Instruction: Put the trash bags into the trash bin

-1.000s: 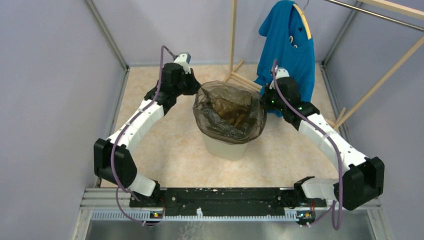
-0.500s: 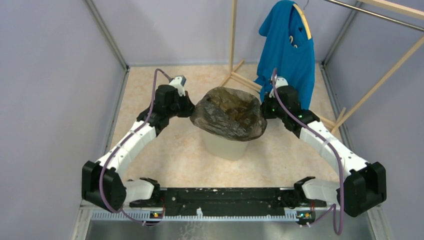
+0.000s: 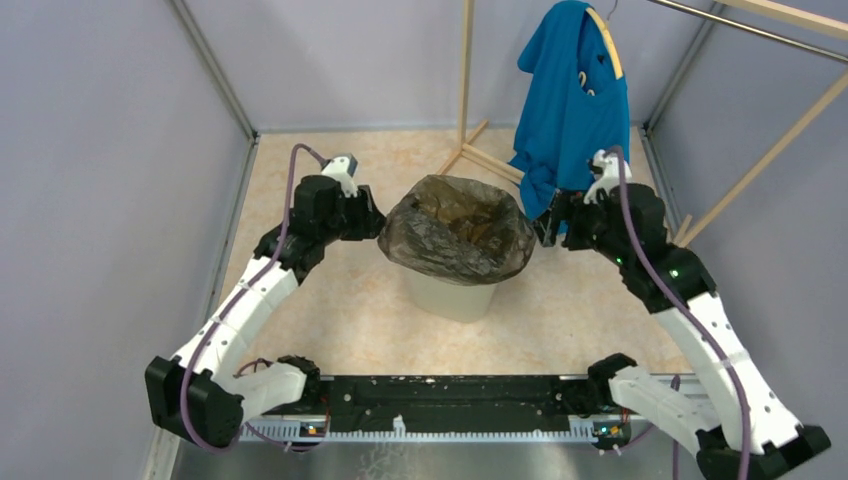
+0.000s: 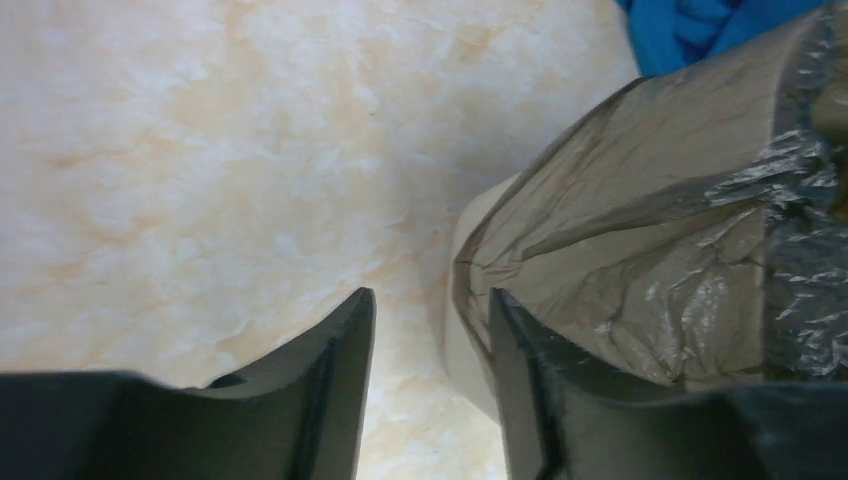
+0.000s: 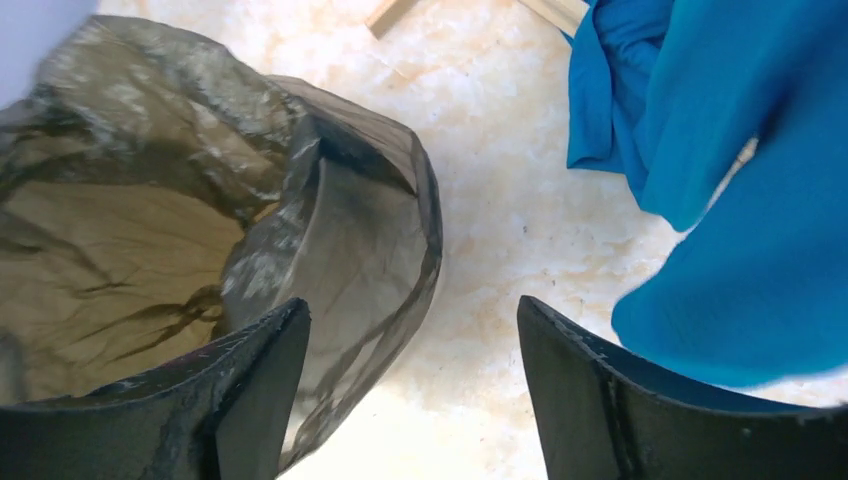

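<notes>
We see the marbled table with a wooden rack at the back and a blue T-shirt hanging from it. The bin stands upright mid-table, between our two arms. The bag sits in it, mouth open, its film draped over the rim and upper walls. Our left gripper is just beside the bag's left edge, fingers slightly apart. Our right gripper hovers by the right edge, fingers spread wide.
</notes>
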Available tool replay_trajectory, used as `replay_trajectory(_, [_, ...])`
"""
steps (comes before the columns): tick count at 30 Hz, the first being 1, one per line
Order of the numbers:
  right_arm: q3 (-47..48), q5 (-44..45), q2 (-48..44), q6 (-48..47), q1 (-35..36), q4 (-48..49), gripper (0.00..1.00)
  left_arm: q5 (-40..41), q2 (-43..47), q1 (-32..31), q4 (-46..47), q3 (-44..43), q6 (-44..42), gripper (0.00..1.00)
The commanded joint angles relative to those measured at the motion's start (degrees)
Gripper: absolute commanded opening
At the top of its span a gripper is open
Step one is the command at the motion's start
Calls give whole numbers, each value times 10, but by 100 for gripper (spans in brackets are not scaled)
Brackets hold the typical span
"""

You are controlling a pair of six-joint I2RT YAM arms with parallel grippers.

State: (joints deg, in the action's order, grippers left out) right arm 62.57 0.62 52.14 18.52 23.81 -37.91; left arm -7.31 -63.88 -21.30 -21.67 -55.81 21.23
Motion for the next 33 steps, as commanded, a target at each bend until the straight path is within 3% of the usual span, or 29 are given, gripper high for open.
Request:
replay_trajectory(1, [7,-27,-62,44,-5,-51,79,110,37,3,-71,-60,-24,66])
replay_trajectory(5, [-50,-104,-116,110,-4,3,86,105,101,3,-91,-61,-11,85])
replay_trajectory(9, [-144,-164,-184,178,-5,111,89,27,179,3,-72,-29,43,97])
replay_trajectory(15, [-228,-182,-229,240,-5,195,88,-88,242,3,1,48,146,99])
replay_trajectory(23, [-299,-216,-236,297,-4,262,84,-92,243,3,28,95,196,83])
replay_trajectory(26, [-330,-224,-246,317,-4,304,79,-88,240,3,42,108,205,73])
replay_trajectory(29, [-343,-228,-244,322,-5,323,72,-95,234,3,61,121,213,71])
replay_trajectory(33, [-352,-233,-242,318,-4,341,59,-110,223,3,82,137,228,61])
